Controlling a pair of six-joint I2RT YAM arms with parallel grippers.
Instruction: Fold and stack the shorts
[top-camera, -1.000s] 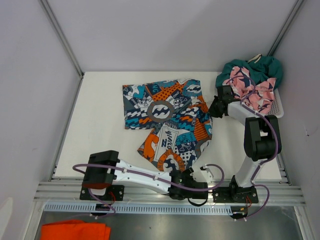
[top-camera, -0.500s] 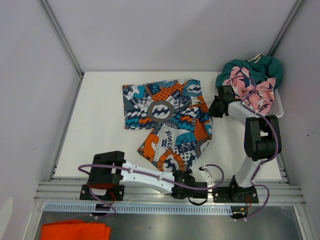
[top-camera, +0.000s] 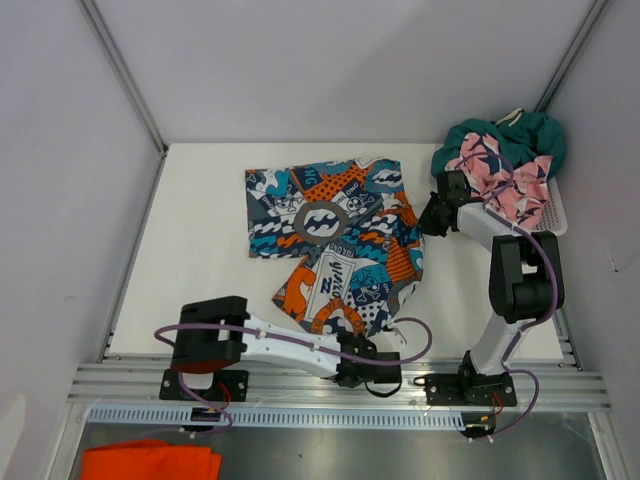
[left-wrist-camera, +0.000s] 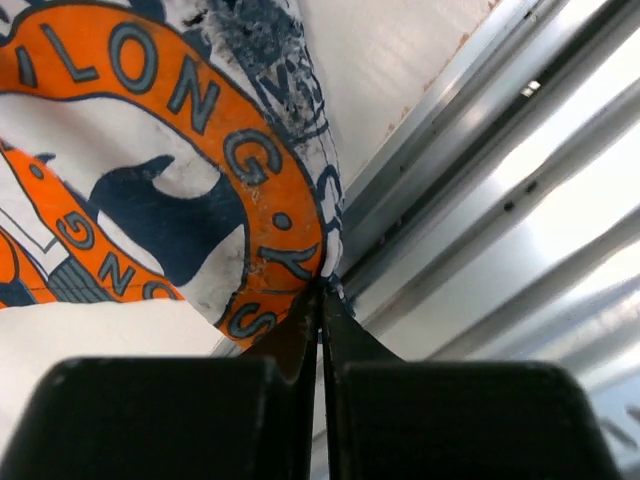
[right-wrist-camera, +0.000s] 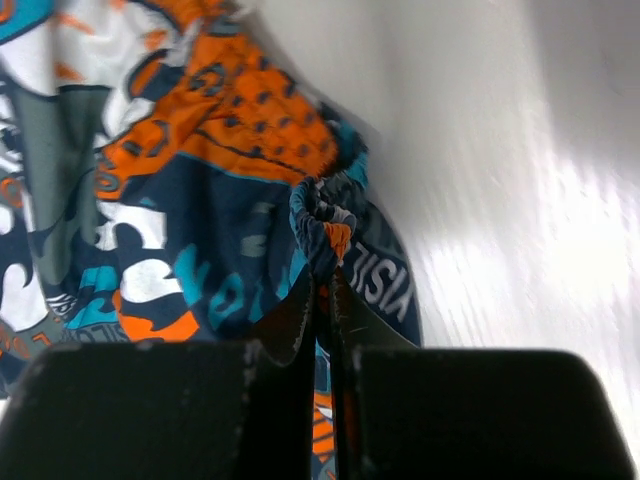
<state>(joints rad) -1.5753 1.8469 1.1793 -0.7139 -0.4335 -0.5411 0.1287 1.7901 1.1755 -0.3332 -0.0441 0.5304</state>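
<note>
We're on the first fold. Print shorts (top-camera: 335, 240) lie spread mid-desk (top-camera: 200, 250). Left gripper (left-wrist-camera: 322, 300) jaws are clamped on the near hem, right gripper (right-wrist-camera: 322, 275) jaws on the bunched right edge. Next, probably: lift both and lay them over leftward, taut.

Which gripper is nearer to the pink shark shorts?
Right. The right gripper pinches the graphic shorts just left of the pink shorts; the left gripper pinches the same garment at the near edge of the table, farther away.
</note>
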